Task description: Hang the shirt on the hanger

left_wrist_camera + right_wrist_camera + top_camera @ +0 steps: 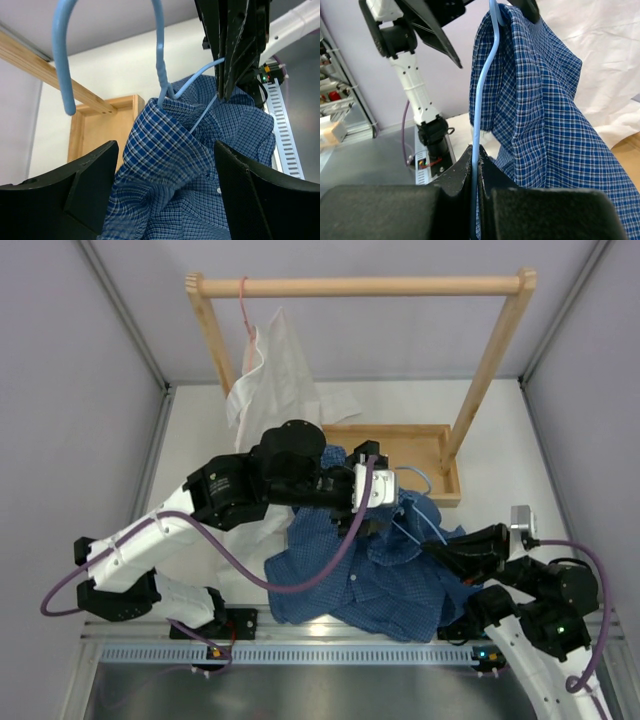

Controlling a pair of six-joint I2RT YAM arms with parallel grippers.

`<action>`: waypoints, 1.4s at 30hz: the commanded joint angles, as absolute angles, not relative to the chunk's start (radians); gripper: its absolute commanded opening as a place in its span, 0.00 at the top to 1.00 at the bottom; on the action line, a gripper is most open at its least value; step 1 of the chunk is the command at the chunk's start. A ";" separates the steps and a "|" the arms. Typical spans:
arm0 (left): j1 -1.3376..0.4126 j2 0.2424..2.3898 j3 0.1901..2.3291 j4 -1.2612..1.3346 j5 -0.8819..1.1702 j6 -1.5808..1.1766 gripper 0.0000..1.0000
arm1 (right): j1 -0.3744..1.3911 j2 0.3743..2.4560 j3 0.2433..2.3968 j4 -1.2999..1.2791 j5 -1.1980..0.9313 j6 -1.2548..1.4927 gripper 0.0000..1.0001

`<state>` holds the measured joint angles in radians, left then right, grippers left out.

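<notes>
Between my right jaws, clenched, runs the hanger (479, 100) wire, with the shirt (545, 125) half-draped just above them. Left jaws released, cloth just ahead. Mid-dressing, I judge. Next, pinch the collar and pull it over the bare arm.

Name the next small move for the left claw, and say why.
Probably: ease the open left claw forward and close it on the shirt collar, to draw it over the bare wire. The right claw pinches the hanger, and the shirt drapes over one side only.
</notes>
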<state>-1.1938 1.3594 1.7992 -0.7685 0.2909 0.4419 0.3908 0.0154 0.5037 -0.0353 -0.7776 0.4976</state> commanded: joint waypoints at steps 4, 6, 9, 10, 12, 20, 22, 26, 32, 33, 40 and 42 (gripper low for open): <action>-1.197 1.367 1.830 -0.856 0.282 0.446 0.20 | 0.402 -0.014 0.572 -0.072 -0.856 0.431 1.00; -1.197 1.377 1.844 -0.883 0.294 0.448 0.26 | 0.402 -0.015 0.577 -0.080 -0.876 0.423 1.00; -1.197 1.384 1.845 -0.897 0.354 0.446 0.57 | 0.403 -0.009 0.589 -0.083 -0.884 0.422 1.00; -1.197 1.384 1.842 -0.897 0.386 0.445 0.58 | 0.403 -0.009 0.595 -0.083 -0.885 0.422 1.00; -1.197 1.384 1.838 -0.896 0.416 0.443 0.56 | 0.402 -0.009 0.601 -0.086 -0.885 0.416 1.00; -1.197 1.377 1.842 -0.894 0.442 0.443 0.53 | 0.403 0.017 0.609 -0.083 -0.897 0.420 1.00; -1.197 1.385 1.842 -0.894 0.459 0.442 0.62 | 0.402 0.020 0.598 -0.048 -0.916 0.434 1.00; -1.197 1.396 1.847 -0.885 0.503 0.448 0.90 | 0.403 0.025 0.603 -0.037 -0.933 0.440 1.00; -1.197 1.347 1.781 -0.740 0.589 0.425 0.81 | 0.402 0.048 0.620 -0.043 -0.976 0.436 1.00; -1.197 1.326 1.767 -0.717 0.598 0.419 0.81 | 0.402 0.046 0.620 -0.043 -0.974 0.439 1.00; -1.197 1.287 1.657 -0.557 0.609 0.347 0.78 | 0.403 0.048 0.617 -0.011 -0.979 0.457 1.00; -1.197 1.292 1.631 -0.523 0.614 0.331 0.78 | 0.402 0.057 0.612 0.018 -0.985 0.460 1.00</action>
<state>-1.1931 1.3079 1.6592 -0.6750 0.5659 0.3710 0.3908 0.0345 0.5777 -0.0990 -0.9730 0.4522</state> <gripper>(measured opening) 0.223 0.003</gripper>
